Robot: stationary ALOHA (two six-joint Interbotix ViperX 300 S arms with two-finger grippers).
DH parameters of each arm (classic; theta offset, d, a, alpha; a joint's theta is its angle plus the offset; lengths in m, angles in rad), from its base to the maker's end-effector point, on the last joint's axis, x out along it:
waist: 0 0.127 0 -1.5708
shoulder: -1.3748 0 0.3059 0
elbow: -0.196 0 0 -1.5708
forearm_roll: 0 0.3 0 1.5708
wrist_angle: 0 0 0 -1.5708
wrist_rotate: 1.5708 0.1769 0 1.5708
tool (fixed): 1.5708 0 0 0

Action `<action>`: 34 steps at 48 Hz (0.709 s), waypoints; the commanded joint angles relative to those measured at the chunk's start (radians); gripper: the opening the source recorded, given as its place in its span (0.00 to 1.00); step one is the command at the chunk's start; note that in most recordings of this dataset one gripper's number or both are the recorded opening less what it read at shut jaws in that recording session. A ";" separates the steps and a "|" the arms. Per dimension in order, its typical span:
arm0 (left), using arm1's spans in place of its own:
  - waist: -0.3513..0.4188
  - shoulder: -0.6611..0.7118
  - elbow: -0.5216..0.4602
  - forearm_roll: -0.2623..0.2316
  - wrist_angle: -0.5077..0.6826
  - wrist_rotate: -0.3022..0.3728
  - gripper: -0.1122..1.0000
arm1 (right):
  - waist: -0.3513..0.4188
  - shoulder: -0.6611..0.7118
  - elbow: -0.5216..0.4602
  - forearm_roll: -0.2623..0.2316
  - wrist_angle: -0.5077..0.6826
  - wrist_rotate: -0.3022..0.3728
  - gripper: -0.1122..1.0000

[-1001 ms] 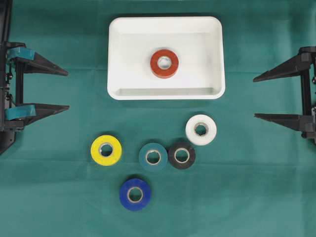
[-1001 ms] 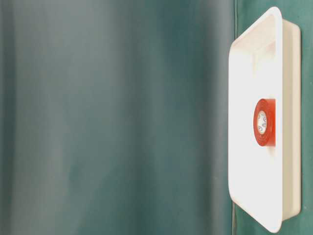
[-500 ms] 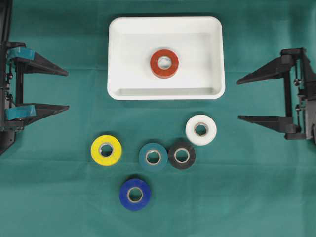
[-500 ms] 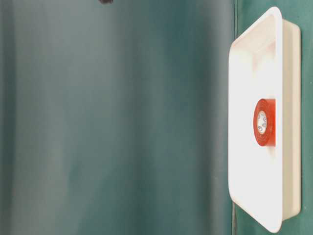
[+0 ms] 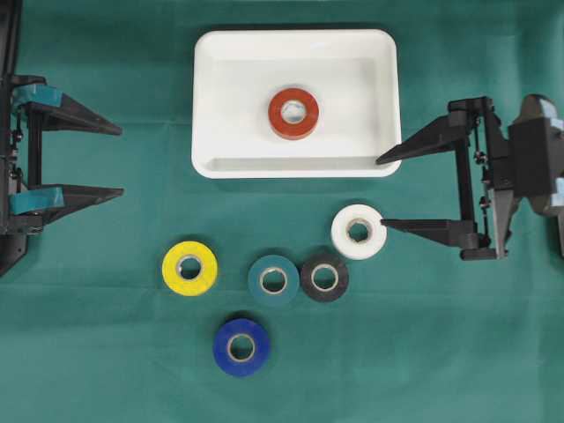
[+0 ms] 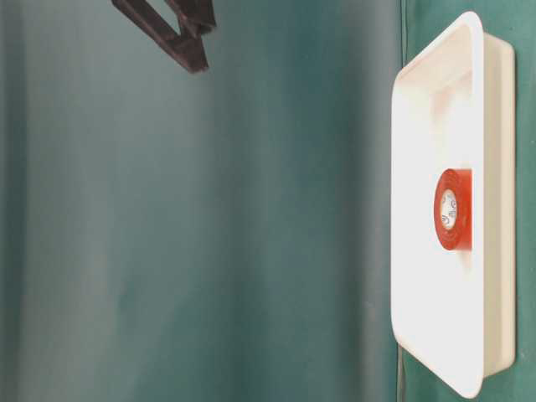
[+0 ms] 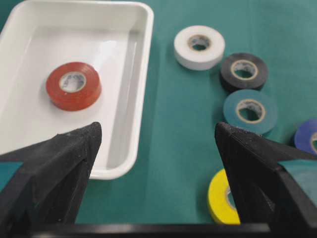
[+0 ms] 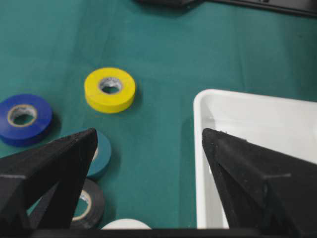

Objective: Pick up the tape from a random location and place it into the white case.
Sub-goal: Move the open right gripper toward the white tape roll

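While the right gripper (image 5: 383, 192) reaches in from the right side of the green cloth (image 5: 106, 352), its two black fingers stand wide apart and hold nothing. Seen from overhead, the near finger's tip sits at the right edge of the white tape roll (image 5: 359, 231); whether it touches the roll or hangs above it I cannot tell from this view. The far finger's tip lies over the near right corner of the white case (image 5: 211, 97). That arm stretches level toward the middle, fingers pointing left.

Inside the white case, a red tape roll (image 5: 293, 113) lies flat near the centre. The case sits at the far middle of the cloth.

On the cloth, nearer than the case, lie the other rolls. A black roll (image 5: 324, 278) and a teal roll (image 5: 273, 280) sit side by side, touching or nearly so, just left and nearer than the white one. A yellow roll (image 5: 189, 267) lies farther left, apart from them, and a blue roll (image 5: 241, 346) lies nearest of all.

At the left edge, the left gripper (image 5: 122, 161) points right, level, its fingers also spread wide and empty, well apart from every roll.
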 commanded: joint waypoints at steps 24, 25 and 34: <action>-0.005 0.008 -0.011 0.000 -0.009 -0.002 0.94 | 0.003 0.011 -0.052 0.008 0.063 0.008 0.92; -0.003 0.008 -0.012 -0.002 -0.009 -0.002 0.94 | 0.003 0.014 -0.054 0.008 0.069 0.011 0.92; -0.003 0.008 -0.012 0.000 -0.008 -0.002 0.94 | 0.002 0.044 -0.084 0.008 0.172 0.043 0.92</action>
